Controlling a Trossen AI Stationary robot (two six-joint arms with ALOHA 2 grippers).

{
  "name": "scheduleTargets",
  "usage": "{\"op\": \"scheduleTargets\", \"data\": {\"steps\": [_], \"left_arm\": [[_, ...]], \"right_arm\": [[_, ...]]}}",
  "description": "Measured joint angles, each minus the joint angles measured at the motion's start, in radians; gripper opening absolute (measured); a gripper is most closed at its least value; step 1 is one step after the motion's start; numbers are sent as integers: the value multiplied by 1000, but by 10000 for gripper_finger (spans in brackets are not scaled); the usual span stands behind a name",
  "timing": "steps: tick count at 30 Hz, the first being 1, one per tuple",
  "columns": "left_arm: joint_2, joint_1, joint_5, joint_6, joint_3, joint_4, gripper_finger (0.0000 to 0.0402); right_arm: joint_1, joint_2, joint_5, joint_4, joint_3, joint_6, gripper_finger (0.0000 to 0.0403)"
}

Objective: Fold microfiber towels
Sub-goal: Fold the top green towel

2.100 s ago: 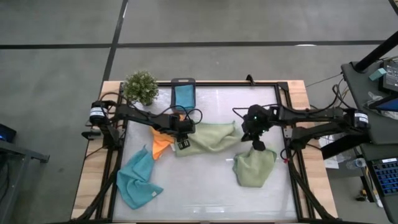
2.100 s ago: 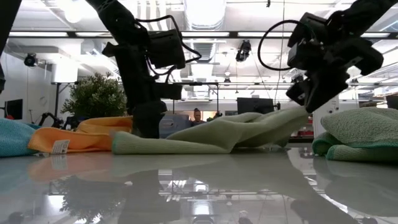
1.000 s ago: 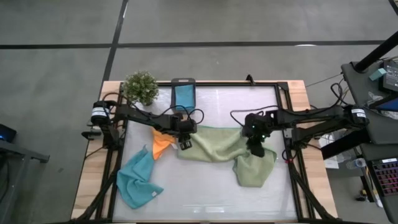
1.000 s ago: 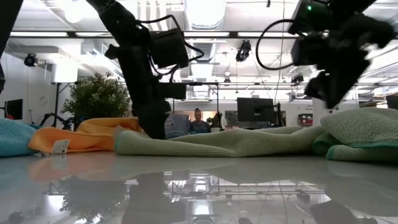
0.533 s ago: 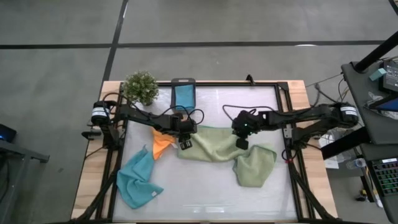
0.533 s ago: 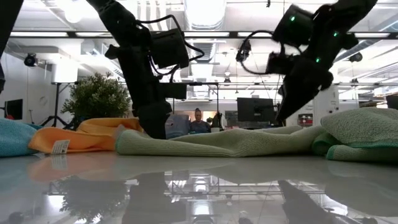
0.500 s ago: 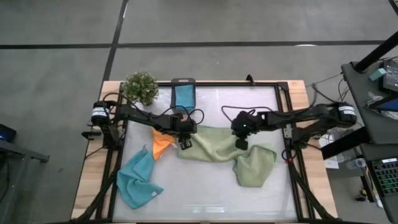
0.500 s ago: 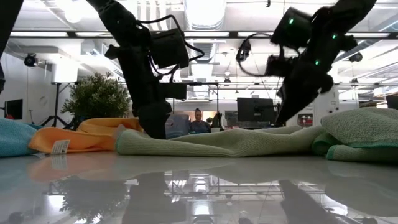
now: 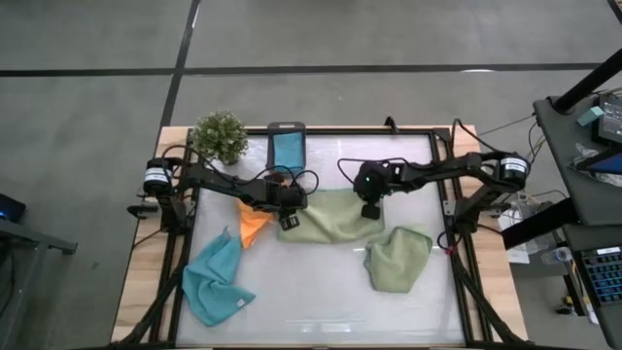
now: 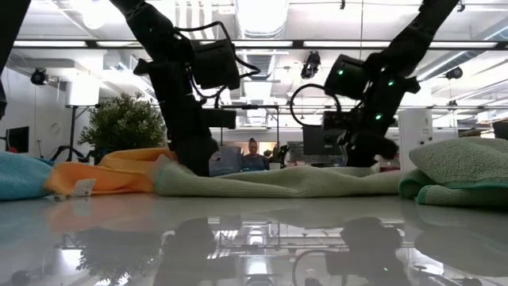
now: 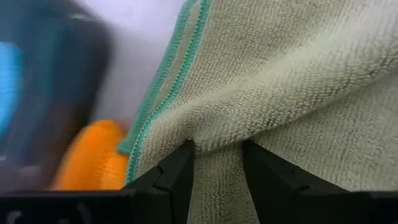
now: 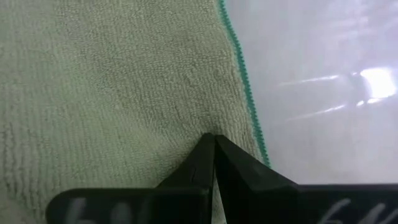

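Note:
A sage green towel (image 9: 335,216) lies spread at the table's middle. My left gripper (image 9: 289,220) is part open on its left end, next to an orange towel (image 9: 253,226). My right gripper (image 9: 370,209) is shut, its tips down on the same towel's right end (image 12: 155,81). A second sage green towel (image 9: 397,258) lies crumpled toward the near right, apart from the first. A light blue towel (image 9: 214,282) lies bunched at the near left. My left gripper rests its two parted fingers on the sage towel (image 11: 217,134), close to the green-stitched left edge (image 11: 168,68). The fingers slant down from the table's left. The towel lies on the table. My right gripper sets its shut fingertips (image 12: 205,155) on the towel's top face beside the green-stitched edge (image 12: 245,106), slanting down from the right. No cloth shows between the fingers. The towel lies flat under them.
A dark grey box (image 9: 287,148) holding a blue cloth stands at the far edge, with a potted plant (image 9: 220,136) to its left. The table's near middle (image 9: 311,301) is bare glossy surface. A black frame (image 9: 449,194) runs along the table's edges.
My right gripper has gone from above the crumpled towel toward the table's left and far edge and down onto the spread towel's right end, tipping further down. The spread towel's right end, which reached the crumpled towel, now lies apart from it.

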Motion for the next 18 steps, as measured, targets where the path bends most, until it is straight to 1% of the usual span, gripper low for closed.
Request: {"op": "scheduleTargets", "data": {"steps": [2,3,8,12,15,18], "left_arm": [[2,3,-53,-1,0,-4,125],[2,6,-59,-6,0,-4,125],[1,13,-39,-25,3,-8,125],[-14,13,-13,-24,5,-13,125],[-54,13,13,-23,4,-27,125],[-107,12,19,-16,4,-44,125]], "right_arm": [[-38,7,6,3,21,-62,9],[-57,8,8,-4,32,-93,9],[-130,-17,15,-58,82,-206,9],[-153,-30,-3,-166,126,-202,9],[-171,-33,-50,-243,160,-159,11],[-193,-34,-114,-270,174,-115,26]]}}
